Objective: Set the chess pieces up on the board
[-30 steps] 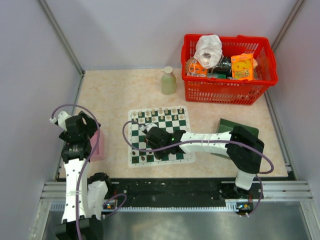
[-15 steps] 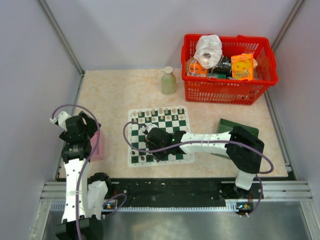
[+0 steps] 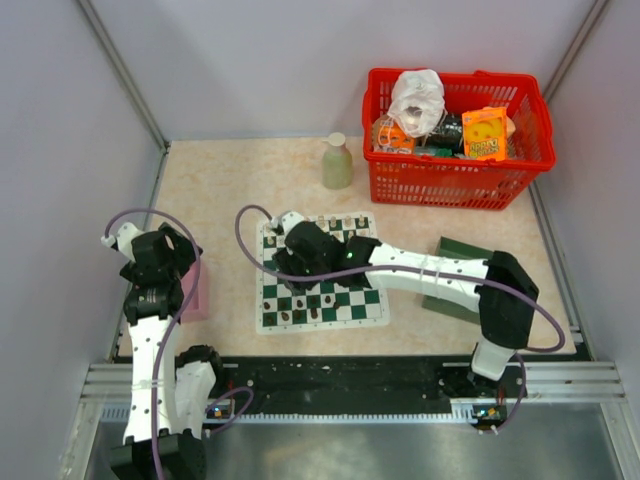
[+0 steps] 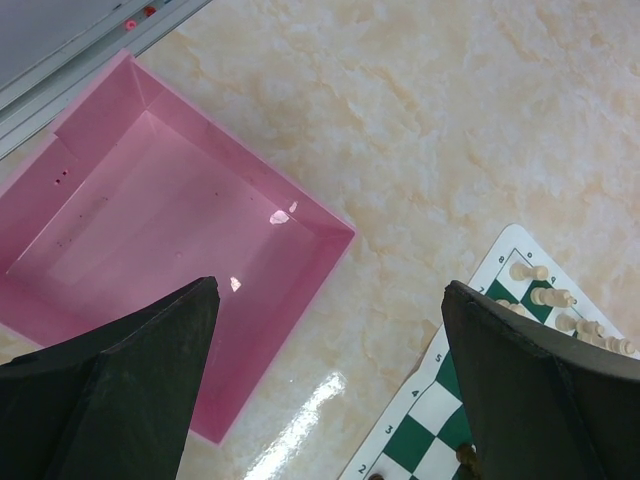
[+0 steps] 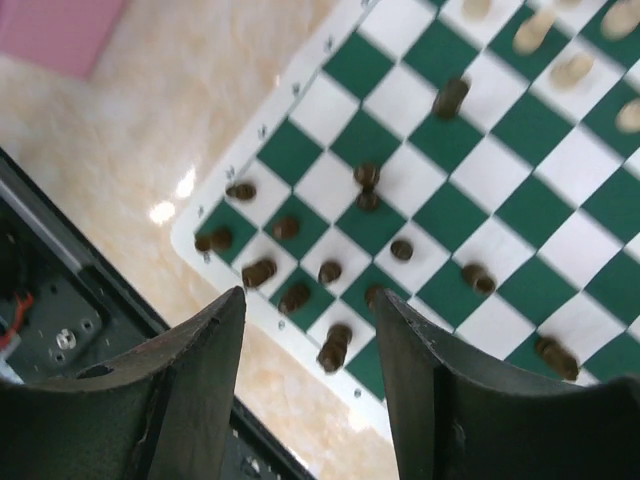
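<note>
Dark pieces (image 5: pixel 367 180) sit on the board (image 5: pixel 395 100) beneath the right claw (image 5: pixel 310 300), its jaws just parted and empty, one likely placed.

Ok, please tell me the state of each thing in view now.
left gripper, open, nothing in it.
right gripper, open over the board, nothing held.
pink tray, nothing seen inside.
dark chess pieces, scattered on the board's near rows.
pale chess pieces, lined along the far edge.
bottle, upright, capped.
red basket, filled with packages.
</note>
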Robot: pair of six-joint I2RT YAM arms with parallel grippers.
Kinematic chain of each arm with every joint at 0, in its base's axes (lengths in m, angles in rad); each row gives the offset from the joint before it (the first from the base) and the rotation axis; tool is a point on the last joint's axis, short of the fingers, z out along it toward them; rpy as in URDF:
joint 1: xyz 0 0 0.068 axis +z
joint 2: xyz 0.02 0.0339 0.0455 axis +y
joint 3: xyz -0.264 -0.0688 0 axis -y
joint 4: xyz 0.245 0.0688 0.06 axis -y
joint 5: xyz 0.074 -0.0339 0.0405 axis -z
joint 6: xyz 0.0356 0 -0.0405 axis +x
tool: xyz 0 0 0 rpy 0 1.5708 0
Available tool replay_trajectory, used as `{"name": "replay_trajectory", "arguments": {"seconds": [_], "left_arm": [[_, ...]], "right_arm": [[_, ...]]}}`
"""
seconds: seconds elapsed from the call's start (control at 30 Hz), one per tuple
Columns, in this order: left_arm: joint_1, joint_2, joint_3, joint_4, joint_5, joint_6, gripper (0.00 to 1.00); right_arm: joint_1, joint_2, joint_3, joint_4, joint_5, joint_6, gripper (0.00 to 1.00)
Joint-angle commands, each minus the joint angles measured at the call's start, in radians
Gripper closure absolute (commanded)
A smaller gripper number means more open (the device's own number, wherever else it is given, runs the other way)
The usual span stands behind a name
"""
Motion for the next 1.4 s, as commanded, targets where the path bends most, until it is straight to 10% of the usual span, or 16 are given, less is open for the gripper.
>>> {"name": "replay_trajectory", "arguments": {"seconds": [0.0, 1.37], "left_arm": [[0.006, -0.008, -0.003, 0.046, 0.014, -0.010, 0.01], [0.006, 0.022, 0.011, 0.055, 0.013, -0.004, 0.01]], "right_arm": [[-0.058, 0.057, 0.144, 0.016, 0.041, -0.050, 0.45], [-0.181, 0.517, 0.553, -0.093, -0.014, -0.093, 0.61]]}}
